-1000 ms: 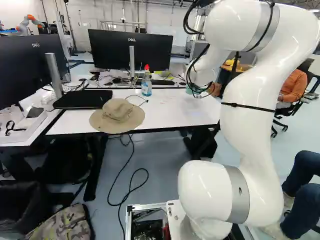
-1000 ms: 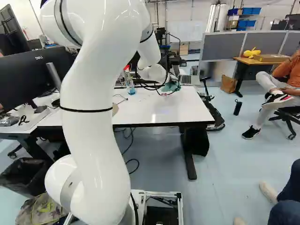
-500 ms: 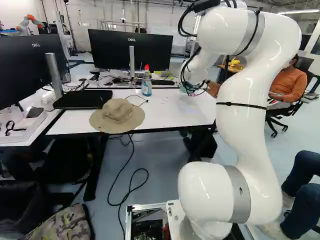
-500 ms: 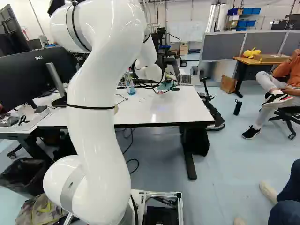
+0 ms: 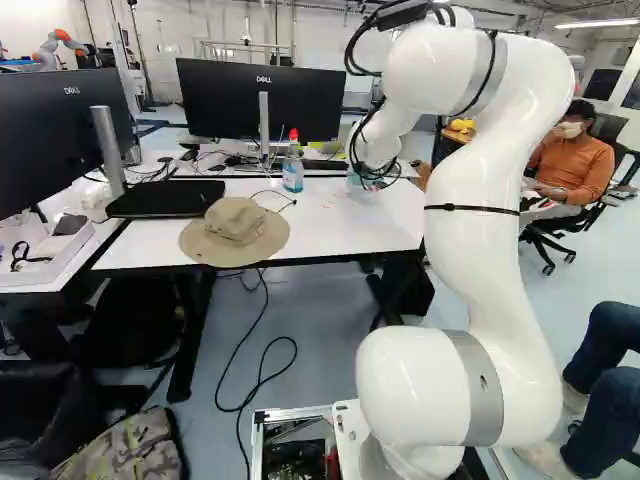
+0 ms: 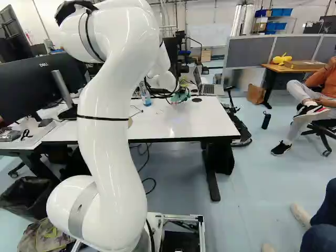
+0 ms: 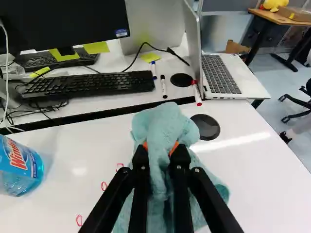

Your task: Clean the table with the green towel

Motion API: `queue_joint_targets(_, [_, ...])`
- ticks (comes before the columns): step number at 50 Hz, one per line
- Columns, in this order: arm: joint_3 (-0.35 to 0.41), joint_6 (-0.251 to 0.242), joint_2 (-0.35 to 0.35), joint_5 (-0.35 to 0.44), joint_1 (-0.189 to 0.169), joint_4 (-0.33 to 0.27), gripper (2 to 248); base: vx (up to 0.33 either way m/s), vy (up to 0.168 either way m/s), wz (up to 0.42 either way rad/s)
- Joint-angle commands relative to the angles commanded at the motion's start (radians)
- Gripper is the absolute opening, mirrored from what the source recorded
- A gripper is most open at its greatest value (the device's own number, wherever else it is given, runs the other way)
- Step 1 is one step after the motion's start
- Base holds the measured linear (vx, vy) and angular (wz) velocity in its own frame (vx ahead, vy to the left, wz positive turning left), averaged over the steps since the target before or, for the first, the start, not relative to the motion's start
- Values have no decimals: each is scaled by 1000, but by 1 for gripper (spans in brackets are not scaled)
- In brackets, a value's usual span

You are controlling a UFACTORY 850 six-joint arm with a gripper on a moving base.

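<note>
The towel (image 7: 160, 121) is pale teal, the table (image 7: 252, 170) white with red marks (image 7: 102, 186), the bag (image 5: 125, 450) seemingly camouflage-patterned.

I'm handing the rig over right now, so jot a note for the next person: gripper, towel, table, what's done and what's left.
Gripper: shut on the green towel, which hangs bunched over the table; I cannot tell how firmly it presses.
Done: towel gripped and brought over the table top.
Left: small red marks beside the towel need wiping.
Mind: spray bottle on the table beyond those marks, and a tan hat at its near edge.
</note>
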Motion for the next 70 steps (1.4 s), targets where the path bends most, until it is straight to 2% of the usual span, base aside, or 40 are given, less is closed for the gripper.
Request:
queue_joint_targets(21, [-51,0,-38,-55,34,0,52,0,0,0])
queue_joint_targets(48, [-54,0,-41,-130,36,0,52,0,0,0])
queue_joint_targets(58, [-57,0,-56,-130,36,0,52,0,0,0])
queue_joint_targets(70, [-62,0,-77,-94,36,0,52,0,0,0])
